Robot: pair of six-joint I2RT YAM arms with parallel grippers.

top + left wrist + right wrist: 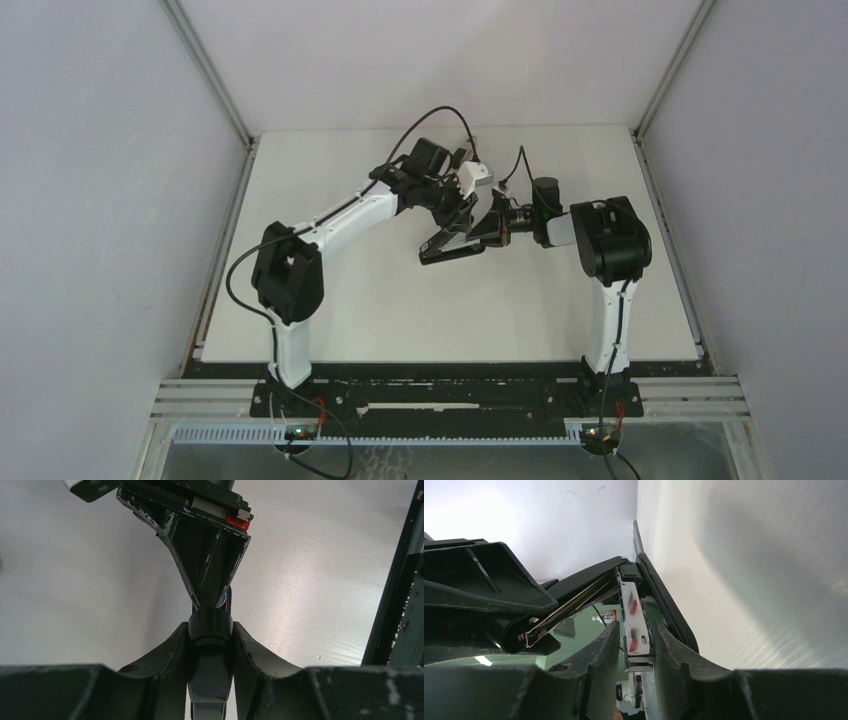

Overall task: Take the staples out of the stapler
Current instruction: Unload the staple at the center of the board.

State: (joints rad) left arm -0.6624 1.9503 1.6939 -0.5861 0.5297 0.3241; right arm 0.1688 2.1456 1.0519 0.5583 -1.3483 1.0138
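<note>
Up close, the left gripper (pixel 210 630) is clamped on the stapler (pixel 210 680), gripping its glossy black body, and the overhead view shows it held above the table (pixel 400 320). The right wrist and overhead views show that stapler swung open, with the right gripper (pixel 637 642) hugging its white rail (pixel 634 612); whether it is pinching, I can't tell. The staples can't be picked out in any view.

White table (pixel 400 320), faint grain, walls on 3 sides; arm bases (pixel 290 392) at near edge. Stapler (pixel 452 248) tip poss. touching it.
</note>
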